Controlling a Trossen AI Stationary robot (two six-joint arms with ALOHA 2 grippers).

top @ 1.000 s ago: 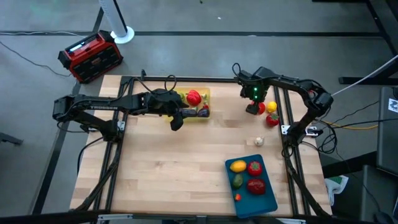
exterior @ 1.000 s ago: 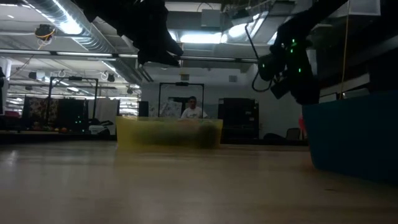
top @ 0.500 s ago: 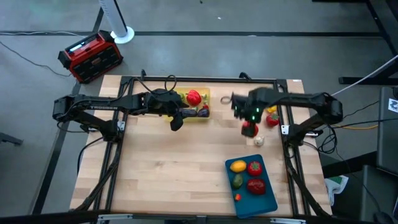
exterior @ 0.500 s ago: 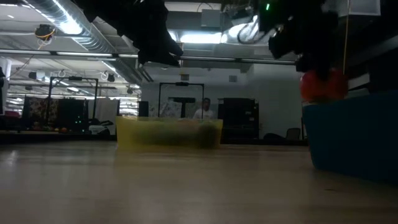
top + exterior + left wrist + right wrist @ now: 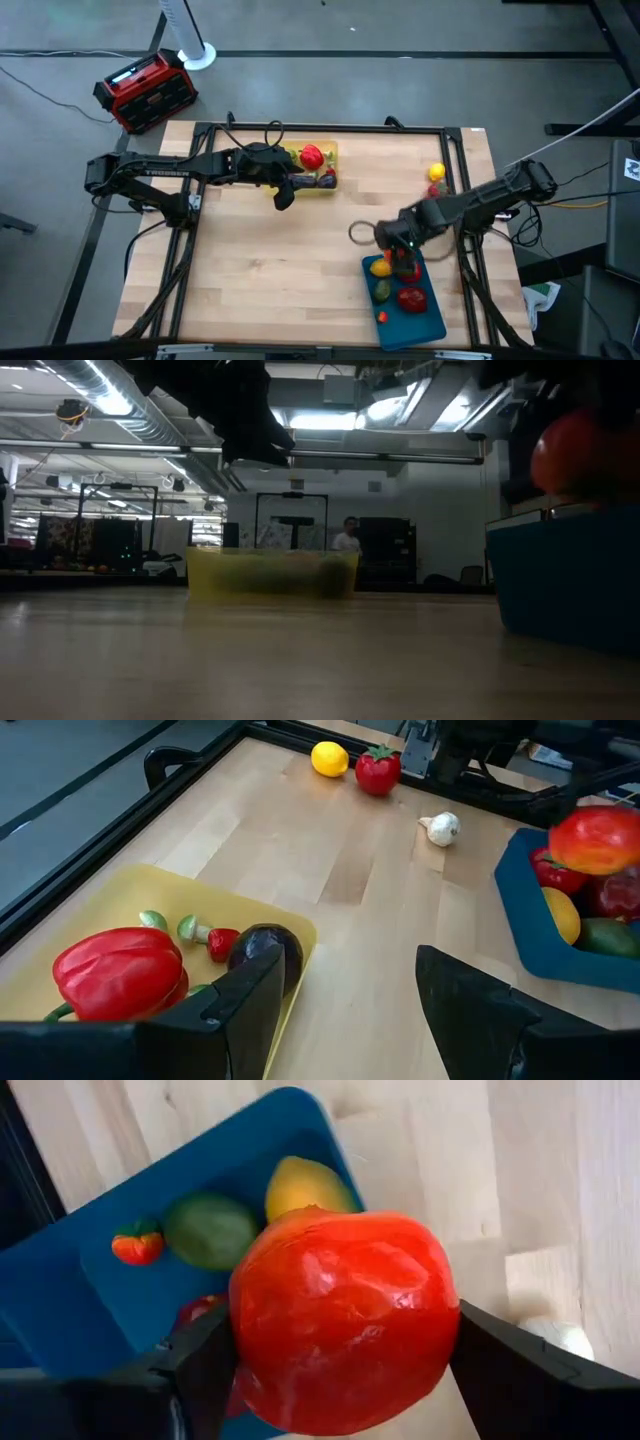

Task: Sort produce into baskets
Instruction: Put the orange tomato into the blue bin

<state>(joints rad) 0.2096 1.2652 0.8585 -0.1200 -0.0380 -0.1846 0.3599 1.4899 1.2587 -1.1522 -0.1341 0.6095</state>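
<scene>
The red fruit (image 5: 340, 1320) sits clamped between the right gripper's (image 5: 404, 259) two fingers, held above the teal-blue basket's (image 5: 435, 318) far end. Inside that basket lie a yellow fruit (image 5: 381, 267), a green one (image 5: 382, 291) and red pieces. Across the table from the basket, the left gripper (image 5: 284, 194) hangs with fingers spread, empty, beside the yellow basket (image 5: 160, 890).
</scene>
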